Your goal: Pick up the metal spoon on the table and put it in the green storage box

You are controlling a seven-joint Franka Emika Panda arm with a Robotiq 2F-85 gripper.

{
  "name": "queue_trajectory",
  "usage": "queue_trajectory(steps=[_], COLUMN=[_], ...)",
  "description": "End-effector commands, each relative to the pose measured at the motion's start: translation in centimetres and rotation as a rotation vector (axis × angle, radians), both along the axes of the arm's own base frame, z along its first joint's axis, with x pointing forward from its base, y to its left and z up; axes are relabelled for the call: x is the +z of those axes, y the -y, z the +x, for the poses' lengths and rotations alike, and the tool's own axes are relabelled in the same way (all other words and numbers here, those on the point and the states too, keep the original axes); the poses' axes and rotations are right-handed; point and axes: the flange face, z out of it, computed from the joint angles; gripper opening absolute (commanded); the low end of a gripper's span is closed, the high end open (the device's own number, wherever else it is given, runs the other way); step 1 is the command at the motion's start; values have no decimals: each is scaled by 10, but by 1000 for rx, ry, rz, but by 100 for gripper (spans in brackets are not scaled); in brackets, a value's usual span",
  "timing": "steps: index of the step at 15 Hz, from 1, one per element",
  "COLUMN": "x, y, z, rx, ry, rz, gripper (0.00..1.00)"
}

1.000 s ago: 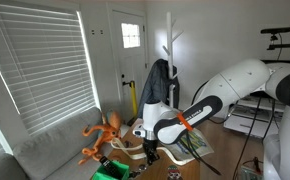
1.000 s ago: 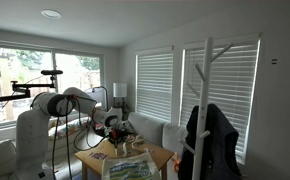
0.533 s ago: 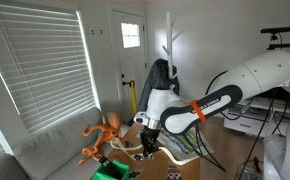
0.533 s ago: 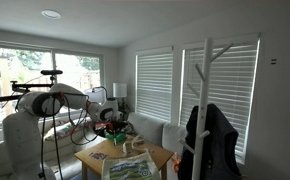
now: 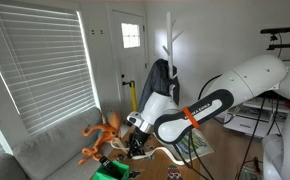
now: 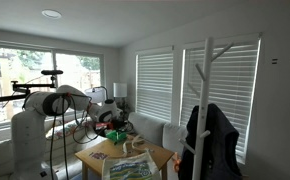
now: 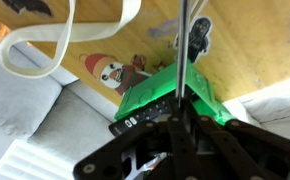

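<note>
The pincer (image 7: 178, 128) is closed on the spoon (image 7: 182, 50). In the wrist view its dark fingers meet on a thin metal stem that runs straight away from them and out of the top of the picture. Which end is clamped I cannot tell, as the bowl is not in view. A grip low on the stem leaves most of the spoon hanging free beyond the fingers, so that part can go into a container first while the fingers stay above its rim.

Just beyond the fingertips lies the box (image 7: 150, 95), bright green, with a flat dark item inside along its near edge. The stem crosses the box in this view, which suggests that the spoon is lined up over it for the drop. How high it hangs above the rim cannot be read from here.

Past the box is the wooden surface (image 7: 255, 40), with a printed card and a small dark object (image 7: 197, 35) lying on it. Both are clear of the box.

In an exterior view the pincer (image 5: 137, 147) points down and sits above and beside the box (image 5: 109, 173), with the orange toy (image 5: 102, 135) close behind. By my reading the carry is nearly finished. What is left is to lower the spoon and release it, while steering clear of the toy's arms.
</note>
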Motion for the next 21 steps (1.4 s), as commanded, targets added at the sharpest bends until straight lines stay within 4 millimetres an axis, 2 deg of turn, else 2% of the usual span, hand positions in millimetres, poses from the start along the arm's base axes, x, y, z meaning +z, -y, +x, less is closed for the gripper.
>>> queue_trajectory(steps=[1,4,7,10,17,21], x=[7,2,9,6,-21,-27], y=[-33,-57,-59,-58,-60,-58], z=[15,30,51,66,72,68], rx=[25,21,-117,-199,-223,-245], ry=[99,133,159,127,6,-33], rz=[90,178,316,398,407,414], gripper=[2,2,2,2,2,2])
